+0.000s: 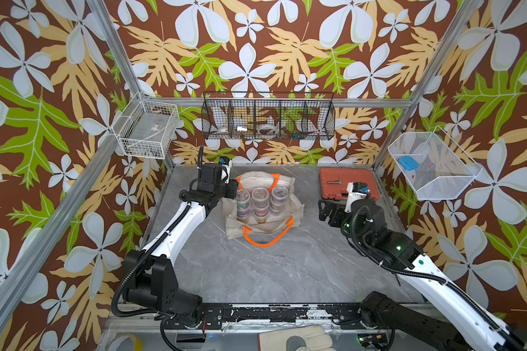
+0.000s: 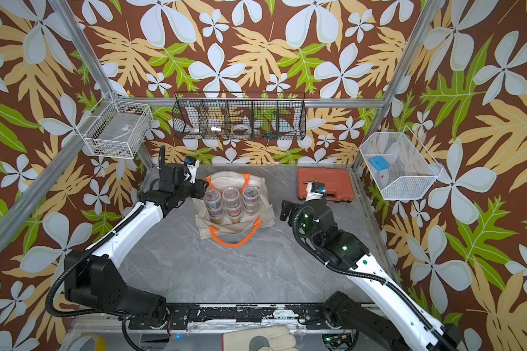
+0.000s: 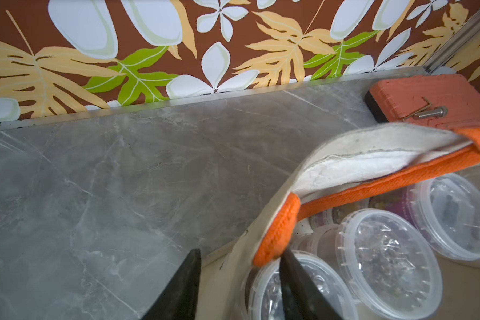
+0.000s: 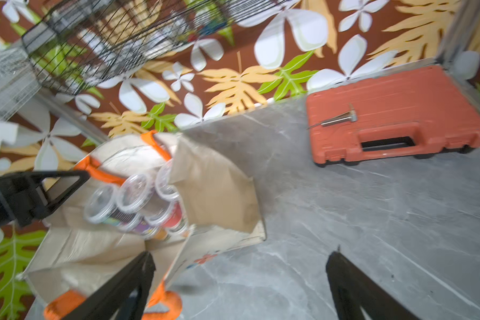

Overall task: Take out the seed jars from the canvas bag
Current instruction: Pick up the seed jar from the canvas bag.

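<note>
**A:** Where do the seed jars (image 1: 260, 194) sit?

**B:** Inside the canvas bag (image 1: 295, 209), in the middle of the worktop (image 1: 271, 273). Its mouth gapes upward. 3 lids show in a row, with more jars stacked beneath them.

**A:** And the 2 tools?

**B:** The left tool (image 3: 240, 257) straddles the bag's far left rim, beside the end of an orange handle (image 3: 277, 230). One finger is outside the cloth and one is inside, over a lid. The gap is middling, and I cannot tell whether it pinches the cloth. The right tool (image 4: 239, 277) stands wide and empty over bare worktop, between the bag and the orange-red case (image 1: 347, 179).

**A:** How will a jar handle?

**B:** I'd judge it light. The clear plastic looks thin, fairly stiff and smooth, so it is likely slippery. A hard squeeze could bow the wall or pop the lid.

**A:** Where should it be gripped?

**B:** Take a top jar from above, with the fingers across its body just under the lid's lip, so the lip catches if it slides. The neighbours touch, so there is little room for fingers. An end jar looks easiest.

**A:** And the bag?

**B:** It is soft and floppy, and it may lift along with a jar unless its rim is held down.
</note>
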Tool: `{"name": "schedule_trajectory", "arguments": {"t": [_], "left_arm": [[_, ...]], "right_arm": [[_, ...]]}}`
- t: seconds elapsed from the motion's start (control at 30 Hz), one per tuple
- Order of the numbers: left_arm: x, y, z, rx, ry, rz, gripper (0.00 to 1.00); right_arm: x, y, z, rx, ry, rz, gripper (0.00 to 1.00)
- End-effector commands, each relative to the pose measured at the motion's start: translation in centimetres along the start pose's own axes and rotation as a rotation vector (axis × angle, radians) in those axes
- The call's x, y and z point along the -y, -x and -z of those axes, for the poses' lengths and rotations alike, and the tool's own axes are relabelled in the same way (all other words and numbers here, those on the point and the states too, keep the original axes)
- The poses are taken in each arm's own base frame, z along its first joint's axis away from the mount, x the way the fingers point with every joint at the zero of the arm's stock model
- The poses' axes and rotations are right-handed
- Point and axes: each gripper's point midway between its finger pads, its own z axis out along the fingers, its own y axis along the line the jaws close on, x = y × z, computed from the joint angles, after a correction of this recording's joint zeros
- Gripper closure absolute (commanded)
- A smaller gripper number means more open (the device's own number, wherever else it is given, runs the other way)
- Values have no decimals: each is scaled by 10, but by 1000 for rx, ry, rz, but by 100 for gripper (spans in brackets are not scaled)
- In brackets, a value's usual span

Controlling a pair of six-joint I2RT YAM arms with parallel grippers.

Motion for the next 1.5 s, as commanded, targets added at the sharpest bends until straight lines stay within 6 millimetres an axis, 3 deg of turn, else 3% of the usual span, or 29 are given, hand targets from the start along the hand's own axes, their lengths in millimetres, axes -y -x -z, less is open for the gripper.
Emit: {"name": "schedule_trajectory", "arguments": {"t": [0.0, 0.1, 0.2, 0.4, 0.5, 0.7, 0.9, 1.03, 1.23, 1.47], "left_arm": [[-4, 4, 0, 10, 28, -1, 61], [-2, 2, -1, 3, 14, 12, 72], [1, 2, -2, 0, -5, 25, 82], [2, 2, -1, 3, -11, 38, 98], [3, 1, -1, 0, -13, 44, 100], [2, -2, 0, -6, -10, 54, 100], [1, -5, 2, -5, -5, 59, 100], [1, -4, 6, 4, -7, 64, 100], [3, -1, 10, 18, -17, 71, 100], [7, -1, 10, 19, -41, 82, 100]], "right_arm": [[-28, 2, -5, 11, -26, 46, 1], [-67, -9, -23, -58, 60, 70, 1], [-93, -19, -40, -118, 119, 82, 4], [-127, -32, -61, -193, 197, 91, 6], [-134, -38, -72, -216, 200, 100, 6], [-132, -54, -103, -258, 137, 112, 6], [-97, -51, -130, -254, 29, 82, 9], [-87, -47, -142, -243, -11, 63, 9], [-93, -45, -158, -239, -30, 54, 10], [-79, -45, -168, -202, -122, 26, 9]]}}
